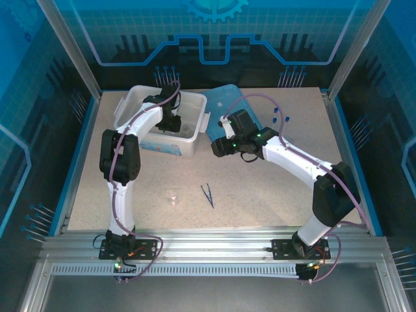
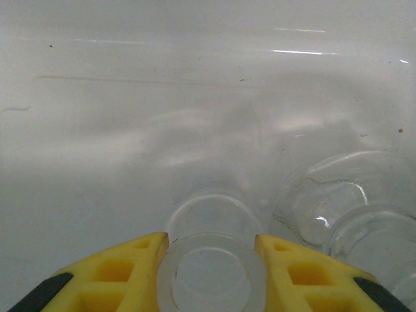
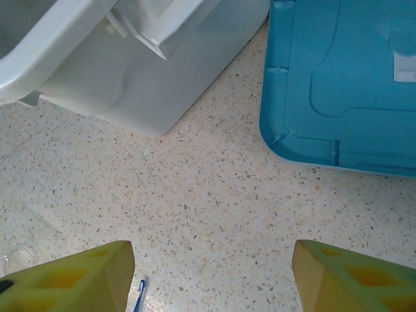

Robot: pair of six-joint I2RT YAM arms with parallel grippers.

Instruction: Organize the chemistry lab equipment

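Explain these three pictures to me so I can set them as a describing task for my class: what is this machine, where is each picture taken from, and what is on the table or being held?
The machine is two robot arms bolted at the table's near edge. The top picture looks down from above. The other two come from cameras on the wrists, so the yellow shapes there are gripper fingers. The left gripper is down inside the white bin, its fingers against a small clear beaker, apparently gripping it. More glassware stands beside it. The right gripper hangs open over the table. On the table lie the light-blue lid, dark-blue tweezers, another small glass piece and blue-capped tubes.
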